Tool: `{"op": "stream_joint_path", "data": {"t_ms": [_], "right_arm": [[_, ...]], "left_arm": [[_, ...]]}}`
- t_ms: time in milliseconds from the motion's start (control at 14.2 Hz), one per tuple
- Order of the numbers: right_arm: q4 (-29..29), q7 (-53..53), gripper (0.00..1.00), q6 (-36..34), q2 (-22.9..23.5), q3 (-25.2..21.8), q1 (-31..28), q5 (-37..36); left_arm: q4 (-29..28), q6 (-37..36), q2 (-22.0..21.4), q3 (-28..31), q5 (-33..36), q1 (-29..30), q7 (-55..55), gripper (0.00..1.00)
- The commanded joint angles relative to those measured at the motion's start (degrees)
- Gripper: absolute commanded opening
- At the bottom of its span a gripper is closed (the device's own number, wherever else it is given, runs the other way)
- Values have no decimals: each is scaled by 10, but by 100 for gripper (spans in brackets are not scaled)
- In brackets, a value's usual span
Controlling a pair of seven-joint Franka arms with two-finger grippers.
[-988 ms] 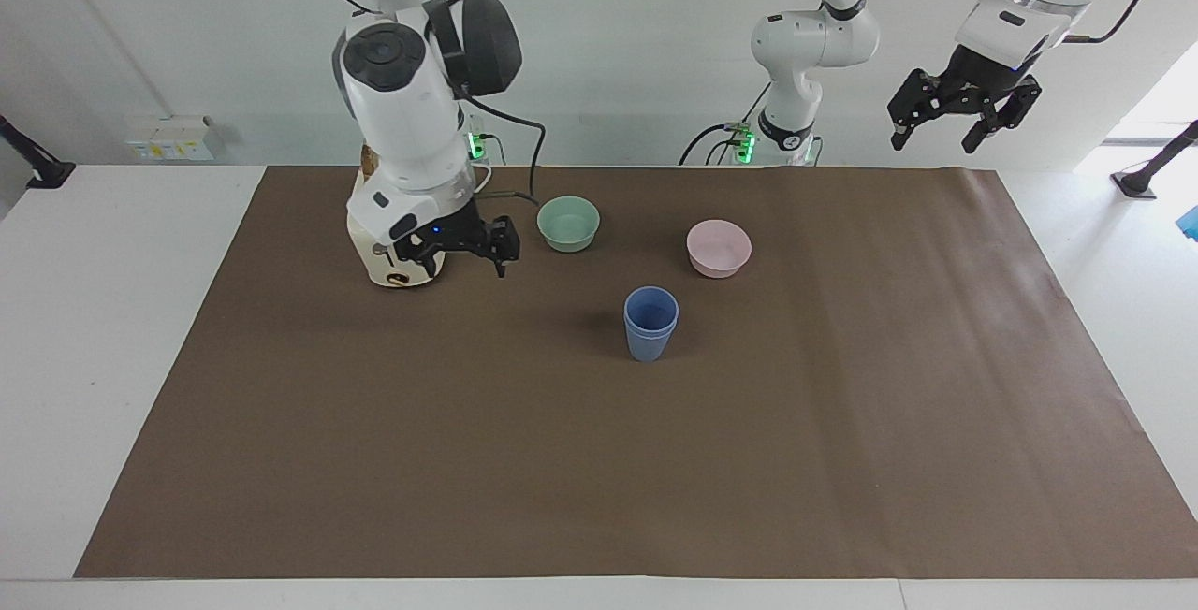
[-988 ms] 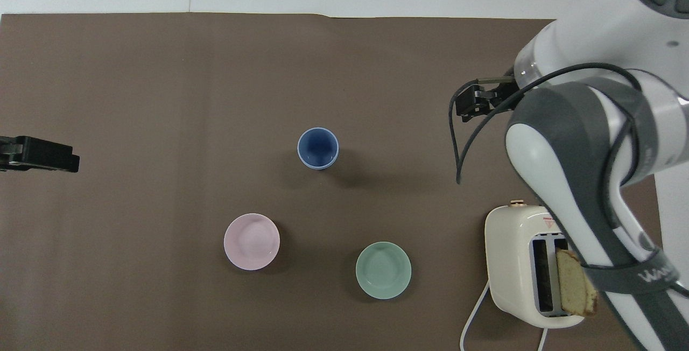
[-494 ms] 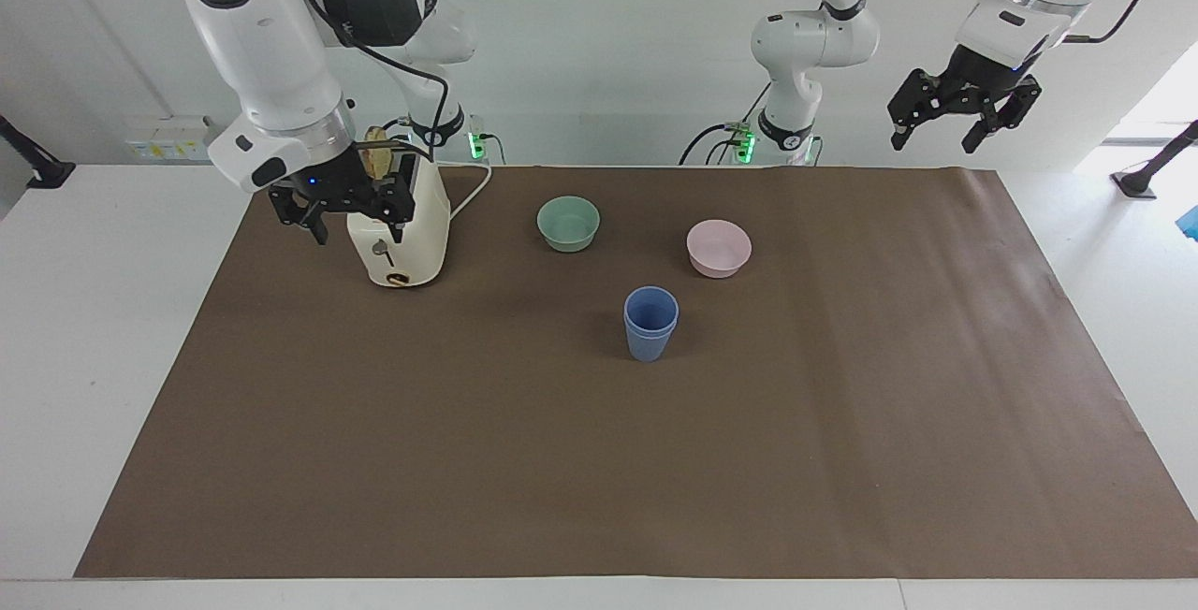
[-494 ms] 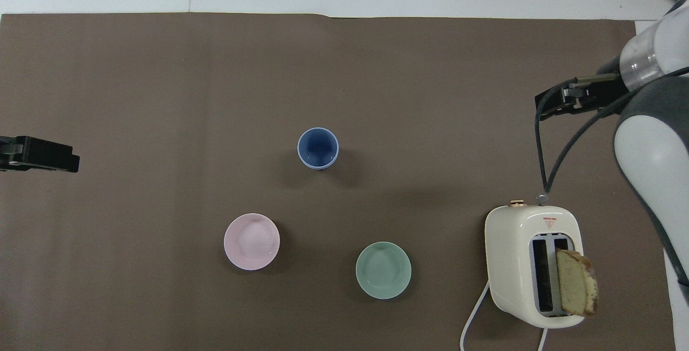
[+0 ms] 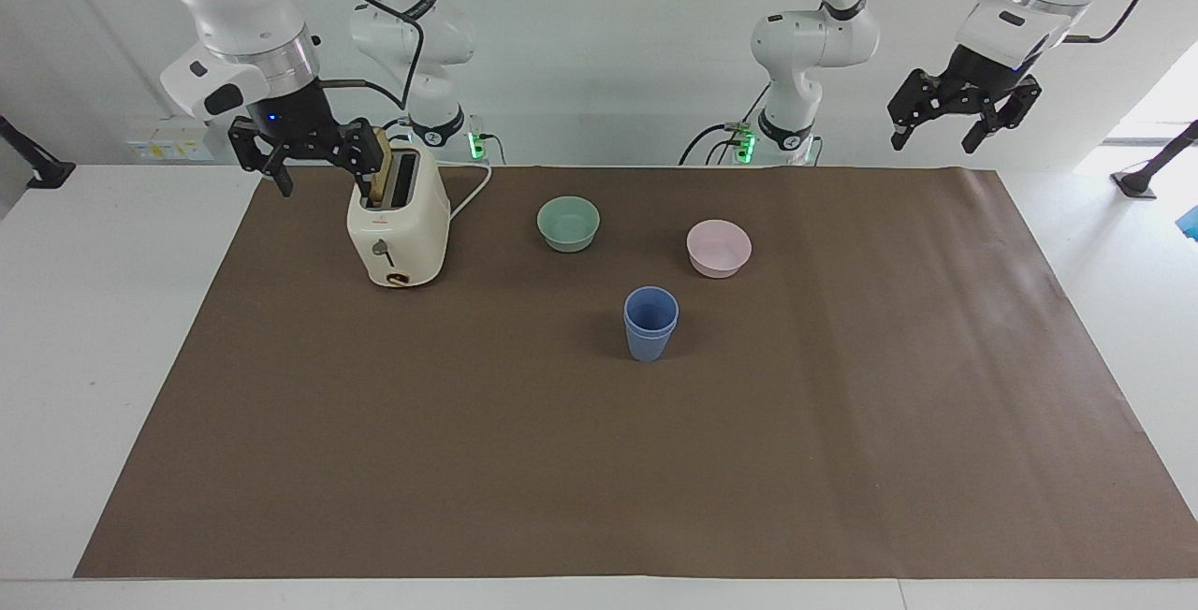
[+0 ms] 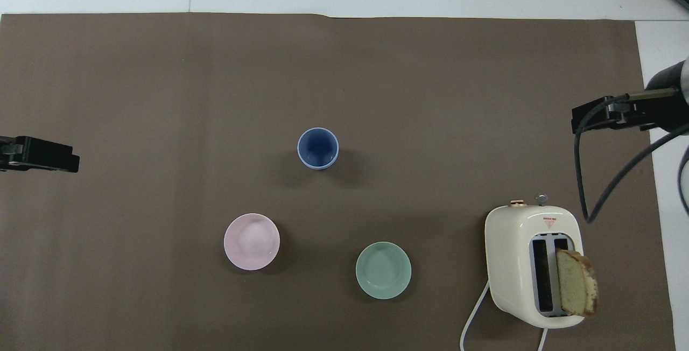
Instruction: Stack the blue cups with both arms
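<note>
Fingers (image 5: 994, 122) apart, empty; blue cups (image 5: 650, 322) nested

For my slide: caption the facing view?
Blue cups nested on the mat; both open claws, left and right, raised.

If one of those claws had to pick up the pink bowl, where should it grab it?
Probably by the rim. The pink bowl sits upright and open, low and wide, so its whole body likely will not fit between two fingers. Coming straight down from above, one finger inside and one outside the wall, looks best. The left gripper, hanging at that end of the table, seems the closer one.
</note>
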Motion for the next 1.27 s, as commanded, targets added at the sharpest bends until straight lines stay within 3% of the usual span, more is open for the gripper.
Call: {"op": "stream_joint_path", "data": {"t_ms": [0, 424, 1200], "right_arm": [[-12, -14, 100, 2, -7, 4, -6, -8], [-11, -17, 100, -1, -5, -2, -36, 3], [-12, -16, 100, -2, -12, -8, -37, 6]], "left_arm": [[11, -13, 3, -3, -5, 7, 6, 100], [11, -13, 3, -3, -5, 7, 6, 100], [11, -13, 3, -3, -5, 7, 6, 100]]}}
